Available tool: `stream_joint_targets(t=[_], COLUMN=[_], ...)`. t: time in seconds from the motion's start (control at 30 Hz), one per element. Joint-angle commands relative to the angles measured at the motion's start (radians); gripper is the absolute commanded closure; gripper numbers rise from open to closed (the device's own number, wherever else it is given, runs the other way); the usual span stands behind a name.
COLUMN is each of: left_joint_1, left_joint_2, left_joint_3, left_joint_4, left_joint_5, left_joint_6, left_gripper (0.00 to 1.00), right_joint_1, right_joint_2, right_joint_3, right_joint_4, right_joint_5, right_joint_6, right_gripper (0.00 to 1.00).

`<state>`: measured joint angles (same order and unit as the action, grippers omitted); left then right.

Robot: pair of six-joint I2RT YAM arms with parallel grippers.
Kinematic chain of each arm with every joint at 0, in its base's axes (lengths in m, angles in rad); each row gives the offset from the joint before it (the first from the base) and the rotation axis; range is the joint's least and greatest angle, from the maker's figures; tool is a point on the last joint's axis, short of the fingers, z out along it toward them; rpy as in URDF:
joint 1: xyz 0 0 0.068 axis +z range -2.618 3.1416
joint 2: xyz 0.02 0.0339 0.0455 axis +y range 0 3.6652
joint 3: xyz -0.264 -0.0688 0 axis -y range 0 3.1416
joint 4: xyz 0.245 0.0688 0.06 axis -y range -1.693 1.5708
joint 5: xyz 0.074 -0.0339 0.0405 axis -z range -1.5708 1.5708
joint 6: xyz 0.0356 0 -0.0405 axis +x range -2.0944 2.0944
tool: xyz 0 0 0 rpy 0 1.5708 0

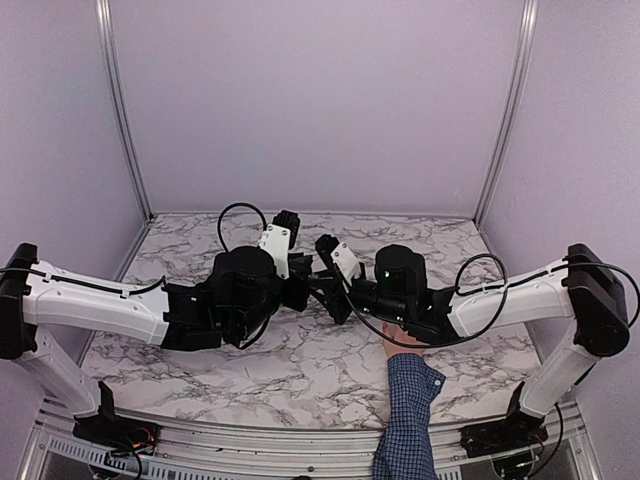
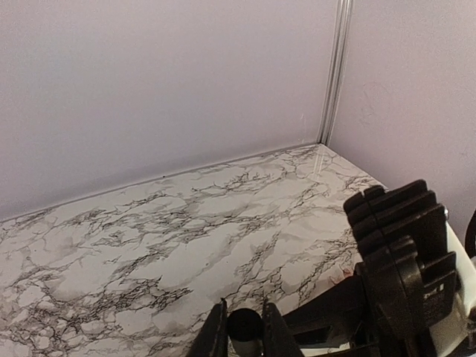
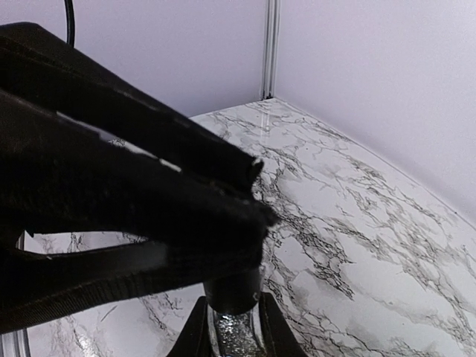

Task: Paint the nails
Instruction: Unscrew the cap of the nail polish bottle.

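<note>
Marble tabletop [image 1: 300,372] bears a pale human hand [image 1: 396,347] in a blue checked sleeve [image 1: 408,412], nails hidden under the right arm [image 1: 500,298]. Right gripper [image 3: 233,327] clamps a glittery grey bottle [image 3: 233,337]; left gripper [image 2: 243,320] pinches its dark round cap [image 2: 244,327].

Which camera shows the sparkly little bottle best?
The right wrist view: the right gripper holds the bottle close up, glitter and dark cap showing. The left wrist view shows only the cap, at the bottom edge. In the top view the arms hide it.
</note>
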<state>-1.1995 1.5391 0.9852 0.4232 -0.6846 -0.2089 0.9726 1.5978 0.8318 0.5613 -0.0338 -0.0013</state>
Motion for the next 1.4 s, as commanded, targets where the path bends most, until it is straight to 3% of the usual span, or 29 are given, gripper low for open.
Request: stream_joint_targets(t=[0.0,0.1,0.33,0.6,0.83,1.0,1.37], left_joint_1=[0.007,0.018,0.056,0.122,0.123,0.123,0.119], left_joint_2=[-0.094,-0.154,-0.286,-0.462,-0.568,-0.569,-0.449], left_joint_3=[-0.035,-0.067,-0.115,-0.159,-0.213,-0.222,-0.145], left_joint_4=[-0.005,-0.004,-0.032,-0.145,-0.179,-0.178,-0.179], left_joint_5=[-0.009,0.046,0.226,0.733,0.949,1.126,1.386], left_joint_6=[0.072,0.107,0.182,0.306,0.417,0.437,0.464], left_gripper=[0.75,0.58,0.36,0.24,0.23,0.27,0.38], right_joint_1=[-0.015,-0.015,-0.015,-0.015,-0.012,0.006,0.062], right_joint_2=[-0.022,-0.033,-0.071,-0.114,-0.138,-0.166,-0.167], right_joint_3=[0.007,-0.007,-0.034,-0.055,-0.067,-0.049,0.032], right_joint_4=[0.043,0.044,0.040,0.009,0.003,-0.066,-0.227], right_joint_5=[0.045,0.020,-0.112,-0.478,-0.780,-0.914,-1.019], right_joint_6=[0.009,0.010,0.003,-0.039,-0.038,-0.072,-0.138], right_gripper=[1.00,1.00,1.00,1.00,1.00,1.00,1.00])
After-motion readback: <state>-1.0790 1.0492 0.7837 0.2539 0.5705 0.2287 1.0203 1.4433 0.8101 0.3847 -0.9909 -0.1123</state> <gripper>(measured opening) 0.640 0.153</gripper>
